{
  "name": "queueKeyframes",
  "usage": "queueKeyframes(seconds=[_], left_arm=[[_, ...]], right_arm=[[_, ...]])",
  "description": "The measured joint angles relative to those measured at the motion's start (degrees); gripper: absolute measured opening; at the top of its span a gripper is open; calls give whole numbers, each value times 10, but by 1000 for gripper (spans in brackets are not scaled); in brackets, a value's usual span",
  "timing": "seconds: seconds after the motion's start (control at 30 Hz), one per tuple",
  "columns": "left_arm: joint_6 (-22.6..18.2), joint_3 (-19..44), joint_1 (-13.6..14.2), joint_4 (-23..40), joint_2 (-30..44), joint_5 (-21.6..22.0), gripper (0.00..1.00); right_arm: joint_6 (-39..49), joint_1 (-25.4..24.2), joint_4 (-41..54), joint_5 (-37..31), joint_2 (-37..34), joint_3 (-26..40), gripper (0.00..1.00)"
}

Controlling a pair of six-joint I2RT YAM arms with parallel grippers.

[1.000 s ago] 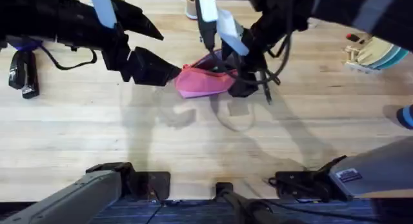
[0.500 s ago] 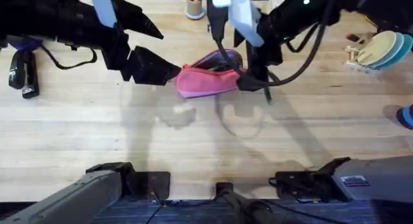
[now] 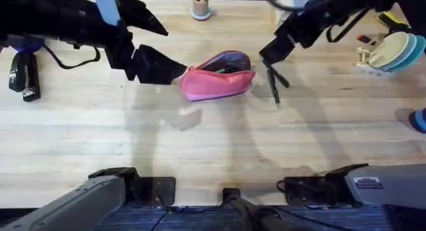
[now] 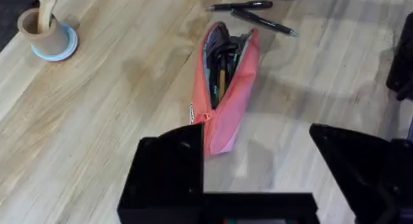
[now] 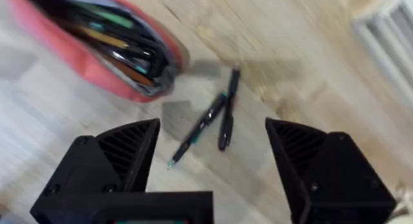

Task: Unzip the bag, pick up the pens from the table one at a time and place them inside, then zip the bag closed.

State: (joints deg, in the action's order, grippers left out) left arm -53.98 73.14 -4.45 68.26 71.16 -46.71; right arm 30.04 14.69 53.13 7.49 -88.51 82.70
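The pink bag [image 3: 216, 81] lies on the table [image 3: 200, 144] with its zipper open, showing purple lining and several pens inside [image 4: 219, 69]. My left gripper [image 3: 174, 71] is open at the bag's left end, one finger [image 4: 171, 166] close beside that end of the bag [image 4: 226, 101]. Two dark pens [image 3: 273, 84] lie crossed on the wood just right of the bag. My right gripper [image 3: 269, 56] hovers open above them with nothing held. In the right wrist view the pens [image 5: 213, 121] sit between its fingers [image 5: 122, 159], and the bag [image 5: 110, 46] is off to one side.
A wooden cup on a blue coaster [image 3: 202, 4] stands behind the bag. A black stapler [image 3: 23, 74] lies at the far left. A rack of plates [image 3: 386, 51] stands at the right, and a blue object [image 3: 419, 119] pokes in at the right edge.
My right arm has drawn back from over the bag's right end and now hangs over the two pens. The bag lies uncovered and gaping open. The left arm has not moved.
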Motion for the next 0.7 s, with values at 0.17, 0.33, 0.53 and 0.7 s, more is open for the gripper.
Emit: queueKeyframes(seconds=[0.17, 0.33, 0.53, 0.7], left_arm=[[0, 0, 0, -1, 0, 0, 993], [0, 0, 0, -1, 0, 0, 993], [0, 0, 0, -1, 0, 0, 993], [0, 0, 0, -1, 0, 0, 993]], right_arm=[[-29, -36, 6, -1, -5, 0, 997], [-37, -37, 3, 0, -5, 0, 997], [-40, -37, -17, 0, -34, 0, 997], [-42, -37, -37, -1, -85, 0, 997]])
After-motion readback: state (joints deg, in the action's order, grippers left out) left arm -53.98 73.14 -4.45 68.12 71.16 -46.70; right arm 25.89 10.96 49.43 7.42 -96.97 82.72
